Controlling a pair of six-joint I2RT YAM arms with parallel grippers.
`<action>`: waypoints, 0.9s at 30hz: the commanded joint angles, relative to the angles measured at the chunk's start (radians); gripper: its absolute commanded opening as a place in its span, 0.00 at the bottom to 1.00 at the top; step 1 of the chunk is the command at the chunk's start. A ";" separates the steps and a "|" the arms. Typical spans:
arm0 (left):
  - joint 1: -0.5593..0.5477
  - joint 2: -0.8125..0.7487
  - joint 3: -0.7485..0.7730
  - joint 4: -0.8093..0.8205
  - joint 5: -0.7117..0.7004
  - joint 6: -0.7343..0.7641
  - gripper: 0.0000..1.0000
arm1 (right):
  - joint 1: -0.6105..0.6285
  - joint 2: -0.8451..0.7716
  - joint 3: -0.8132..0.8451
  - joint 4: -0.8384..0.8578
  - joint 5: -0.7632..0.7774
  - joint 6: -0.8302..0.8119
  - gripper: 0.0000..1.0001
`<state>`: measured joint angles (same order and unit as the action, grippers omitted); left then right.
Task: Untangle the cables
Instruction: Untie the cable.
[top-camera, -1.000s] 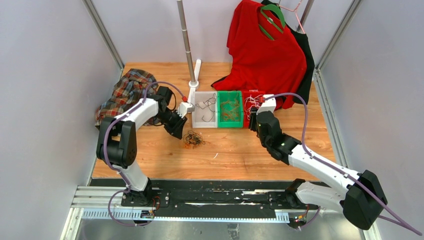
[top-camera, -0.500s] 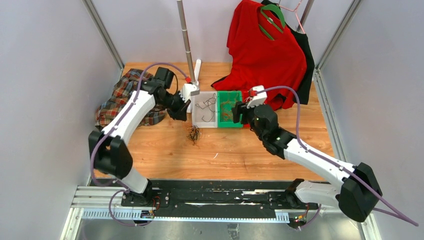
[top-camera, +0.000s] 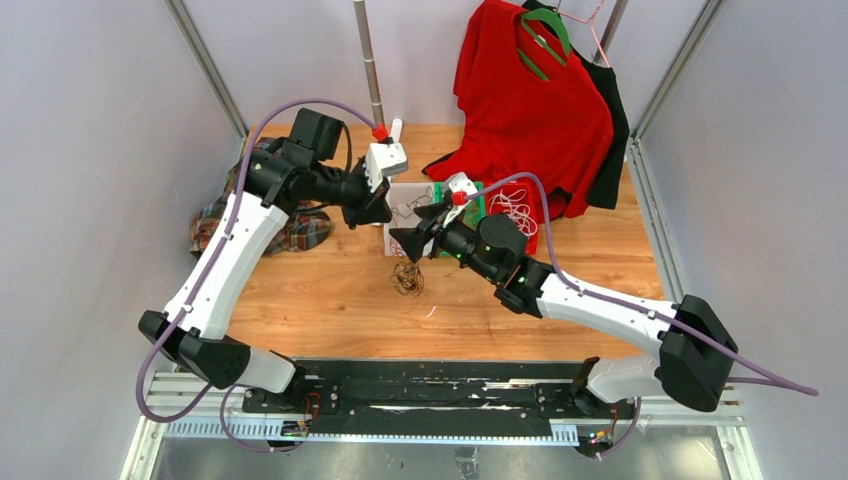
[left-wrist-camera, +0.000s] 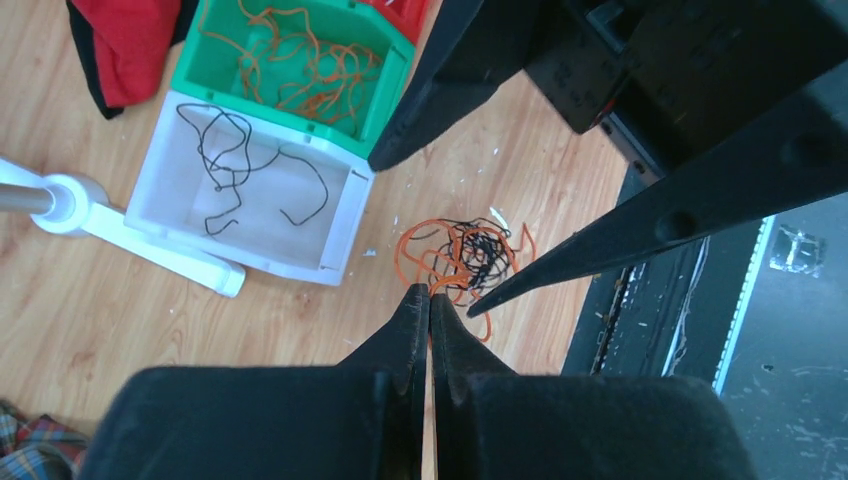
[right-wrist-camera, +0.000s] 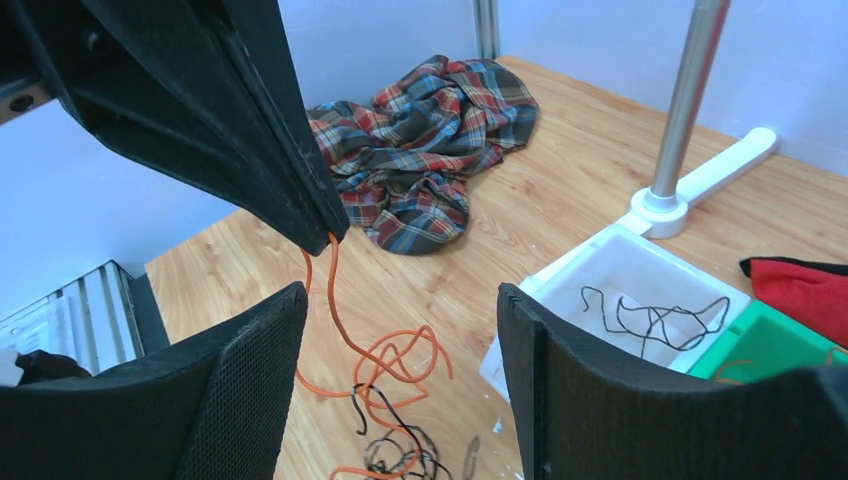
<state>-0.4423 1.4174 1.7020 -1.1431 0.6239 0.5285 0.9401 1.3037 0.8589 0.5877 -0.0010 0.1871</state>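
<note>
Overhead, your left tool (top-camera: 380, 216) hangs beside the white bin (top-camera: 412, 187), the tangled cables (top-camera: 406, 279) just before that bin. Left wrist: tips pressed together. Right wrist: they pinch an orange strand (right-wrist-camera: 335, 300); your right tool (right-wrist-camera: 400, 290) gapes wide.

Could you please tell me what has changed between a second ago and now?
The left gripper closed on an orange cable and rose, drawing that strand up out of the tangle, which shifted slightly right. The right gripper swung left from the red bin to the tangle and opened. The bins, plaid cloth and shirts stayed put.
</note>
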 joint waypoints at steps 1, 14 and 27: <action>-0.020 -0.011 0.066 -0.033 0.053 -0.035 0.01 | 0.020 0.014 0.004 0.121 -0.012 0.015 0.70; -0.077 -0.031 0.127 -0.036 0.133 -0.081 0.00 | 0.034 0.113 0.039 0.146 0.147 -0.010 0.65; -0.083 -0.020 0.394 -0.036 0.129 -0.119 0.00 | 0.039 0.228 -0.108 0.271 0.274 0.042 0.59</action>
<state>-0.5148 1.4071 1.9980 -1.1847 0.7475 0.4347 0.9531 1.5040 0.8284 0.7830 0.1940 0.1978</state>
